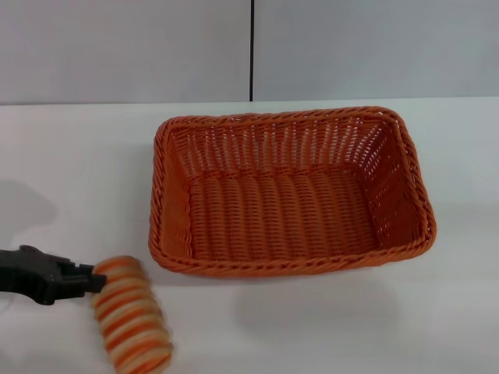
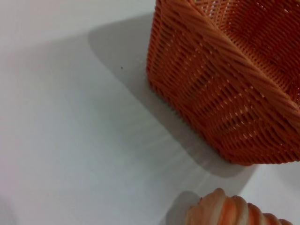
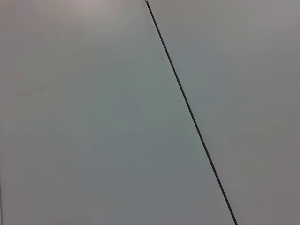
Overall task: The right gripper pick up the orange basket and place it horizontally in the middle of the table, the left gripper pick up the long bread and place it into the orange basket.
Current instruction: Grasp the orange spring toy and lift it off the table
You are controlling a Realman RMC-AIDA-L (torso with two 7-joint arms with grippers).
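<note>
The basket (image 1: 290, 191) sits on the table (image 1: 78, 156) with its long sides running across the robot's front, mouth up and nothing inside it; the woven floor and sloping walls are bare. In the left wrist view one corner of the basket (image 2: 225, 89) fills the upper part of the picture, throwing a shadow onto the white top beside it.

The bread (image 1: 131, 313) lies on the table just off the basket's near left corner, close to the rim but apart from it, its length angled away from the basket toward the robot. The striped end of the bread (image 2: 236, 212) also shows at the edge of the left wrist view, near the basket wall and not touching it.

The left gripper (image 1: 82, 280) reaches in from the left, on the side of the bread away from the basket, and its black tip meets the loaf's upper end. Its fingers are closing on the bread.

The right gripper is out of sight; its wrist camera sees only a grey wall (image 3: 93, 117) with a thin dark seam (image 3: 187, 108)
</note>
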